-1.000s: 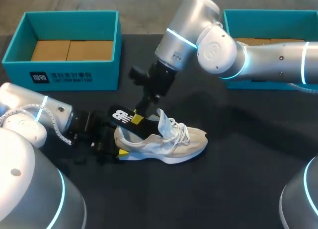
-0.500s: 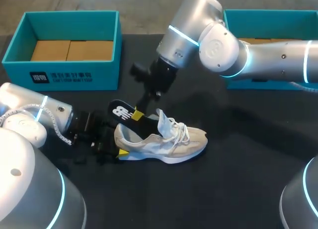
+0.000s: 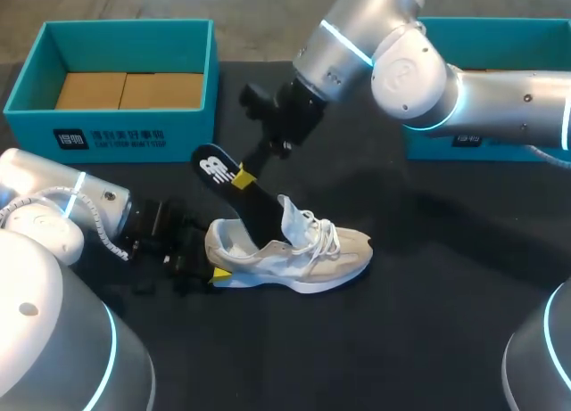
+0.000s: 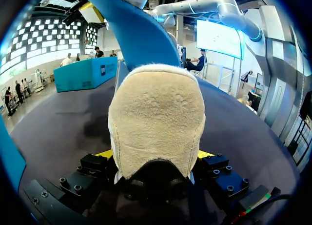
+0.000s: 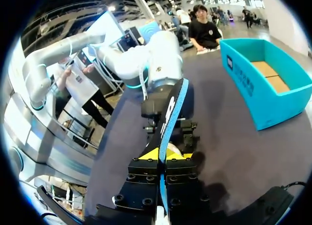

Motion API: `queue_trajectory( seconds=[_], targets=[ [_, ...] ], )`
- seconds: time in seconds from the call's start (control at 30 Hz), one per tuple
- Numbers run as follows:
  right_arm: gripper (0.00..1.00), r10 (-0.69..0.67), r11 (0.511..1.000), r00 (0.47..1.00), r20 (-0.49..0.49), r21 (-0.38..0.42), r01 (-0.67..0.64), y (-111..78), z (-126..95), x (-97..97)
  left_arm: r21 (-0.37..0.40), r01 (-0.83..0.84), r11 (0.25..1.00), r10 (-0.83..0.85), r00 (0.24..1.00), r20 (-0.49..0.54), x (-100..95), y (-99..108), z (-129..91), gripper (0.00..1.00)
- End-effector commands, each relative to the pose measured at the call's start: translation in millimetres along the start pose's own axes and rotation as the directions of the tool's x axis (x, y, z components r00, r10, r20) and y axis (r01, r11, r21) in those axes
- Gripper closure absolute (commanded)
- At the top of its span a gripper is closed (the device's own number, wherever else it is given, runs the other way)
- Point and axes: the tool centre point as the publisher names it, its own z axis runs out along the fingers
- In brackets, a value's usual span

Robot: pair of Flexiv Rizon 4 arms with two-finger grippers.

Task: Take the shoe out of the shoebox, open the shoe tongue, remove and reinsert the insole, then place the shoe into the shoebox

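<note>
Left fingers (image 4: 103, 153) clamp the shoe (image 3: 308, 253) heel, steadying it mid-frame, so right fingers (image 3: 241, 176), pinching the insole (image 3: 258, 211), can extract it.

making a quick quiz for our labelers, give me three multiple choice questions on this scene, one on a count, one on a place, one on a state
1. How many teal shoeboxes stand on the table?
A one
B two
C three

2. Where is the shoe?
A inside a shoebox
B on the table, heel in the left gripper
C lifted in the air

3. What is the insole's state?
A fully inside the shoe
B flat on the table
C held by the right gripper, lower end in the shoe

Answers:
1 B, one box at each far side.
2 B, its sole rests on the table, a yellow tip on either side of the heel.
3 C, it slants up out of the shoe's opening, pinched between the tips.
</note>
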Motion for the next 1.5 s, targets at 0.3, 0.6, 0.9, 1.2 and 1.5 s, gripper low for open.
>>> queue_trajectory(
  seconds=[0.3, 0.6, 0.9, 1.2, 1.5],
  targets=[
    [1.00, -0.032, 0.998, 0.999, 0.037, -0.049, 0.033, 21.9, -14, 0.7, -0.002, 0.000, 1.000, 0.000, 1.000, 0.000, -1.2, 2, 2, 1.00],
    [1.00, -0.052, 0.993, 0.994, 0.092, -0.100, 0.061, 41.1, -25, -0.4, -0.002, 0.000, 1.000, 0.000, 1.000, 0.000, -1.2, 2, 2, 1.00],
    [1.00, -0.042, 0.971, 0.974, 0.224, -0.220, 0.092, 64.6, -45, -1.1, -0.002, 0.000, 1.000, 0.000, 1.000, 0.000, -1.2, 2, 2, 1.00],
    [1.00, -0.009, 0.950, 0.937, 0.350, -0.289, 0.117, 81.2, -68, 1.7, -0.002, 0.000, 1.000, 0.000, 1.000, 0.000, -1.2, 2, 2, 1.00],
    [1.00, 0.003, 0.939, 0.910, 0.414, -0.314, 0.139, 91.5, -102, 8.7, -0.002, 0.000, 1.000, 0.000, 1.000, 0.000, -1.2, 2, 2, 1.00]
  ],
)
